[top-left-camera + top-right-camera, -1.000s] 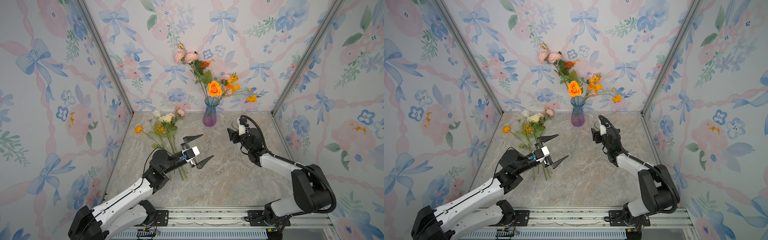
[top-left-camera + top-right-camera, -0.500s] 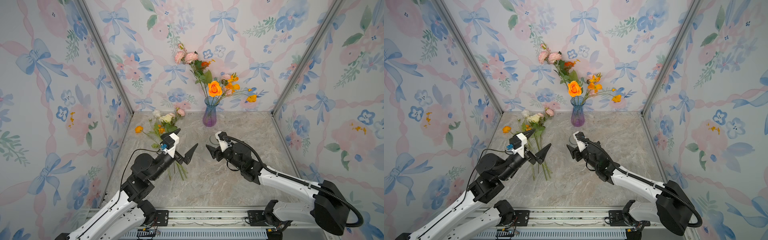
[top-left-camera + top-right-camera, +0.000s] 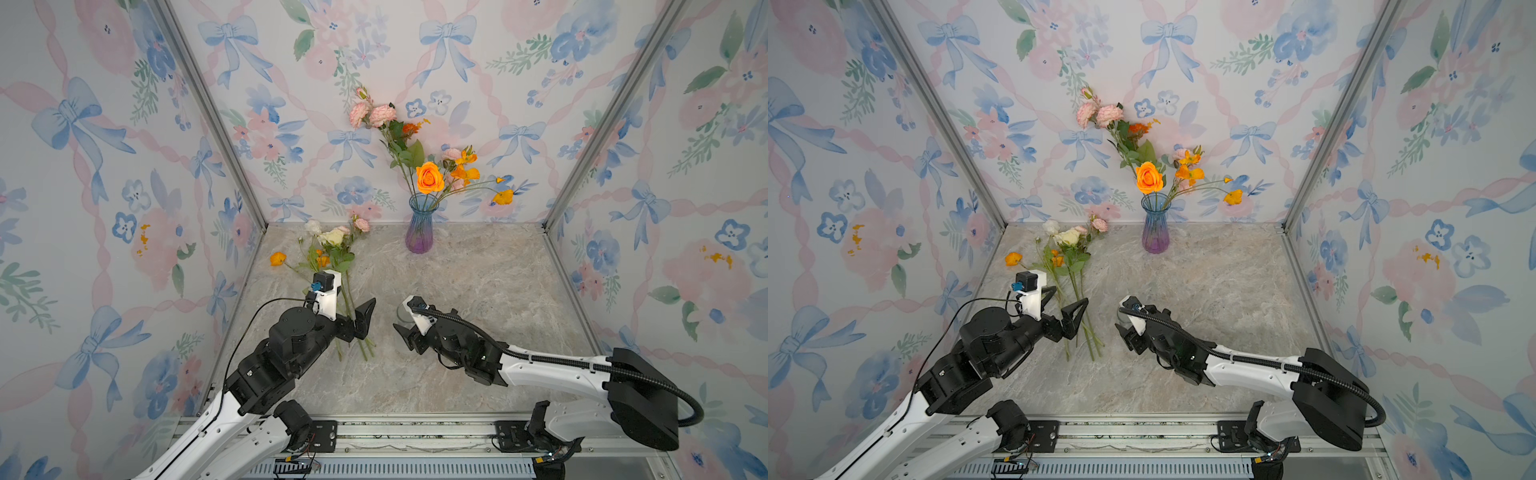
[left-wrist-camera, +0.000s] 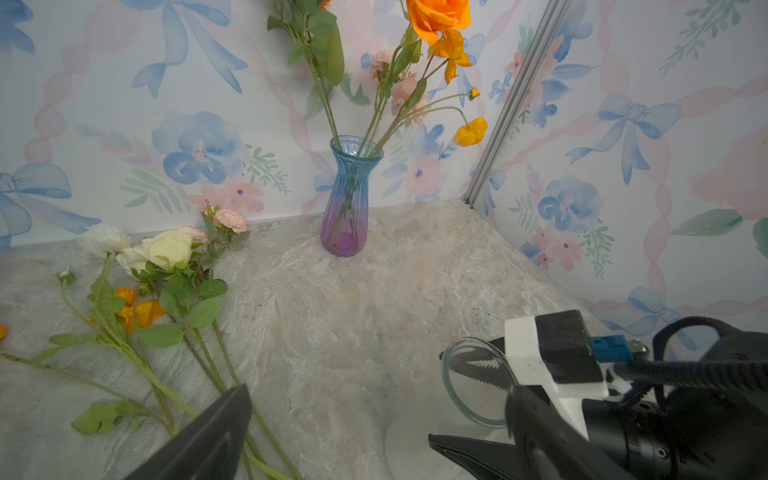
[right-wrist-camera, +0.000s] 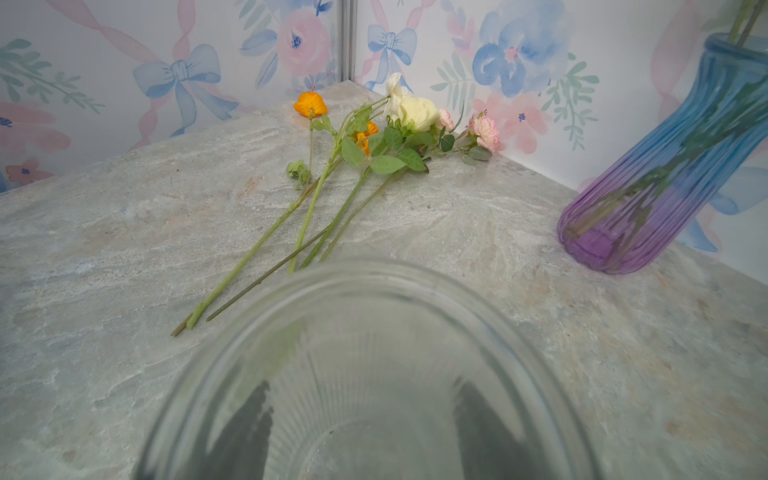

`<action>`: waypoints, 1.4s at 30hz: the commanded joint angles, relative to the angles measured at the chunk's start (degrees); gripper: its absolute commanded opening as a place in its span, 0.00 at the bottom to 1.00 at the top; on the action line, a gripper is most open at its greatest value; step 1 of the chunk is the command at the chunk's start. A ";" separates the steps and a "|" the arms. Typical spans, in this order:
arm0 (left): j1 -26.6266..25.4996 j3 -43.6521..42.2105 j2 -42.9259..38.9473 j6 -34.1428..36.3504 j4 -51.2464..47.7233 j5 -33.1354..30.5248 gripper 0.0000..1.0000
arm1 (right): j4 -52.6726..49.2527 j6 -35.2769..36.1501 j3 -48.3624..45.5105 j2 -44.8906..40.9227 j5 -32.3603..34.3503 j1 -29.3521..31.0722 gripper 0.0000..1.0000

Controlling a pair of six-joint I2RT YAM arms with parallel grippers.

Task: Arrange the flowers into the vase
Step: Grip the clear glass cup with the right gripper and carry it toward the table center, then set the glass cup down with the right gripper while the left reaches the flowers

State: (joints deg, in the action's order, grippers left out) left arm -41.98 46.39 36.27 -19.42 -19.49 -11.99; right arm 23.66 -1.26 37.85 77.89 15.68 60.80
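Note:
The vase [image 3: 419,232] [image 3: 1155,232] [image 4: 347,208] [image 5: 656,166], blue fading to purple, stands at the back wall with several orange and pink flowers [image 3: 430,176] in it. More flowers [image 3: 332,257] [image 3: 1067,253] [image 4: 166,257] [image 5: 390,133] lie loose on the table to its left, white, cream, pink and orange, stems toward the front. My left gripper [image 3: 351,303] [image 3: 1063,301] [image 4: 374,432] hangs open over their stem ends, holding nothing. My right gripper [image 3: 405,318] [image 3: 1126,318] [image 5: 365,436] is shut on a clear glass jar [image 4: 473,382] [image 5: 374,332] near the table's front middle.
The marble-look table [image 3: 478,282] is boxed in by floral wallpaper walls with metal corner posts [image 3: 582,158]. A metal rail [image 3: 415,436] carries both arm bases along the front edge. The two grippers face each other closely at front centre.
My right gripper has come from beside the vase toward the front and left, carrying the clear jar. My left gripper has shifted left over the loose stems, still open.

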 commanded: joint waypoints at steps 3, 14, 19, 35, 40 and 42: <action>0.23 -0.53 0.75 -2.64 -1.85 0.86 0.98 | 10.22 -1.29 -2.22 0.38 3.30 1.23 0.35; 0.29 -0.14 -0.32 0.15 -1.77 1.57 0.98 | 12.86 -1.15 -4.20 2.88 4.18 1.07 0.45; 0.31 0.43 -0.24 0.69 -1.74 2.21 0.98 | 13.94 -1.13 -6.00 1.86 4.36 1.08 0.73; 1.93 5.56 7.13 4.59 -1.70 2.01 0.98 | -5.06 -2.14 -10.33 -11.68 0.01 1.27 0.97; 8.09 7.72 12.25 5.55 -1.80 5.53 0.98 | -21.56 -0.12 -9.34 -24.85 -0.17 0.91 0.97; 10.96 8.22 15.49 5.53 -1.85 7.11 0.98 | -26.57 1.33 -7.56 -30.07 -0.33 -0.27 0.97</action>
State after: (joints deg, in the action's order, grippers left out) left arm -33.61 53.47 48.99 -15.16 -20.86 -7.60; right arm 8.93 -1.69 27.73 53.08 16.03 61.43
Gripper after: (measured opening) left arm 0.979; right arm 0.969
